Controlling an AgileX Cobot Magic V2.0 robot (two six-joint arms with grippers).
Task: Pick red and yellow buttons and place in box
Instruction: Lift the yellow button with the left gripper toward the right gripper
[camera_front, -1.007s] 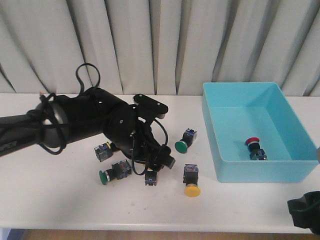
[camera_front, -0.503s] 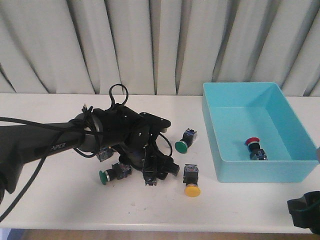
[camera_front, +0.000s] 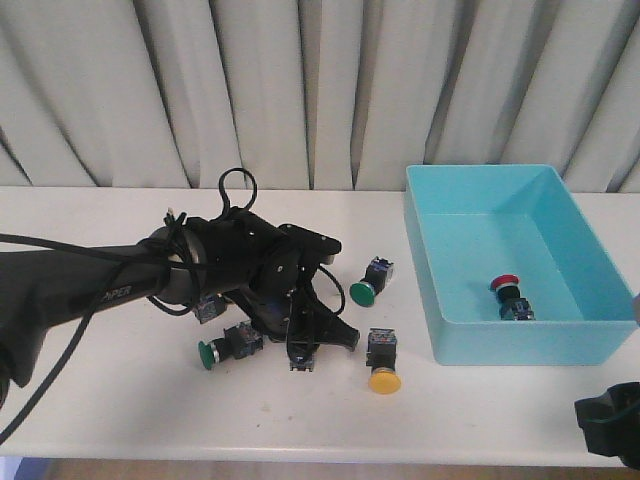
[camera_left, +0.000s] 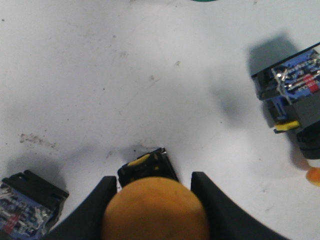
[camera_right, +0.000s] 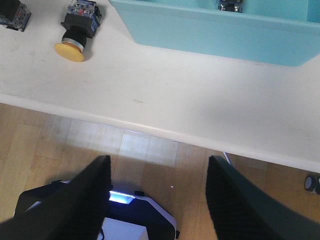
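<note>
The left gripper's fingers (camera_left: 215, 207) flank a yellow button (camera_left: 154, 207) on the white desk (camera_front: 120, 400), apparently closed on it, probably ready to lift. Green-capped buttons (camera_front: 362, 291) lie just beside and must stay. A second yellow button (camera_front: 383, 365) lies nearby. The turquoise box (camera_front: 520, 345), well apart, holds a red button (camera_front: 505, 285). The right gripper (camera_right: 157, 200) hangs open and empty off the desk edge.
</note>
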